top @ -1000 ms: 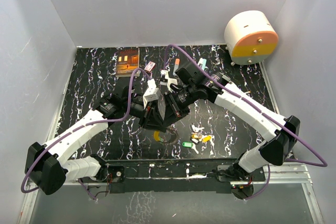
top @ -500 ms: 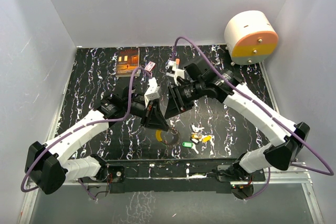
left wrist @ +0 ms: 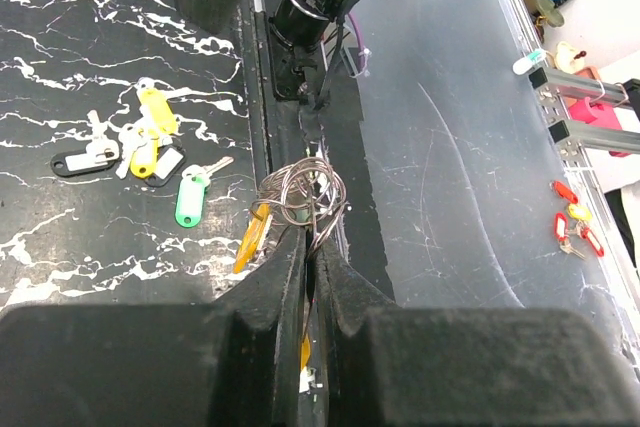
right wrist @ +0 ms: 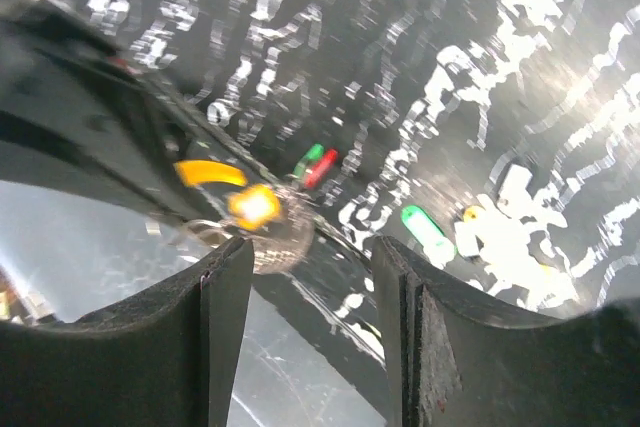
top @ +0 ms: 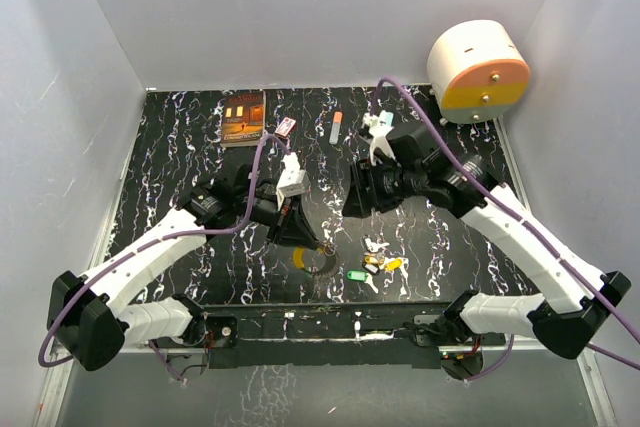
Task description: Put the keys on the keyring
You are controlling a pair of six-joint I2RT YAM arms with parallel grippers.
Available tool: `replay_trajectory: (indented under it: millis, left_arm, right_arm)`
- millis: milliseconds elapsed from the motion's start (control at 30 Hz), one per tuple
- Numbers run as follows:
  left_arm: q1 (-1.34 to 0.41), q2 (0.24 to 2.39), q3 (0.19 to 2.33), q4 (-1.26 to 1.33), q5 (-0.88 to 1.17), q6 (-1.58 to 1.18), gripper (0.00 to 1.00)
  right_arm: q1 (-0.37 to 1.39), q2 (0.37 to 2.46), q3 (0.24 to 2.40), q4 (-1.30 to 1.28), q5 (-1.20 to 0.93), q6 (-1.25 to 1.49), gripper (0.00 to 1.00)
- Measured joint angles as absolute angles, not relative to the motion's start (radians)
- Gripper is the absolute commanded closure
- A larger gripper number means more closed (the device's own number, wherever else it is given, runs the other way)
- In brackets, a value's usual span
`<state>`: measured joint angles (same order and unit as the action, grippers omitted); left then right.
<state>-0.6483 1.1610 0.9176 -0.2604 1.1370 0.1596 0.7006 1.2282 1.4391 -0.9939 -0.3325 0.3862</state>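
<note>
The left gripper (top: 303, 235) (left wrist: 310, 237) is pinched shut on the keyring (top: 321, 258) (left wrist: 301, 196), its two fingers pressed together on the wire. The ring sits close to the near edge of the tabletop (top: 170, 157), about midway along it; whether it rests on the surface cannot be told. A yellow tag (top: 300, 260) (left wrist: 252, 237) lies against the ring's left side. The rest of the keys (top: 378, 265) (left wrist: 140, 142) lie in a loose pile just to the right of the ring, also near the near edge, with a green tag (top: 357, 274) (left wrist: 188, 199) (right wrist: 425, 230) on the side nearest the ring. The right gripper (top: 352, 202) (right wrist: 315, 327) hangs toward the middle of the tabletop, farther in than the pile, its fingers spread apart with nothing between them; its own view is blurred. A small book (top: 243, 117) lies by the far edge, and a round white and orange box (top: 478, 72) stands at the far right corner.
</note>
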Motion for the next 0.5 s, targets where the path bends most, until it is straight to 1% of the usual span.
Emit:
replay_trajectory:
  millis: [133,200,300,500]
  left_arm:
    - [-0.643,1.148,0.876,-0.178,1.129,0.076,1.00]
    - [-0.636,1.144,0.845,-0.104,1.125,-0.003,1.00]
    - [-0.619,1.144,0.800,0.036,1.111,-0.160,1.00]
    - [-0.578,1.148,0.744,0.334,1.051,-0.510,1.00]
  right_arm:
    - [0.698,1.171,1.295,-0.995,-0.240,0.391,0.47]
    - [0.697,1.164,1.242,-0.992,-0.222,0.394,0.50]
    - [0.696,1.154,1.219,-0.955,-0.231,0.387,0.51]
    - [0.695,0.996,1.201,-0.751,-0.308,0.352,0.60]
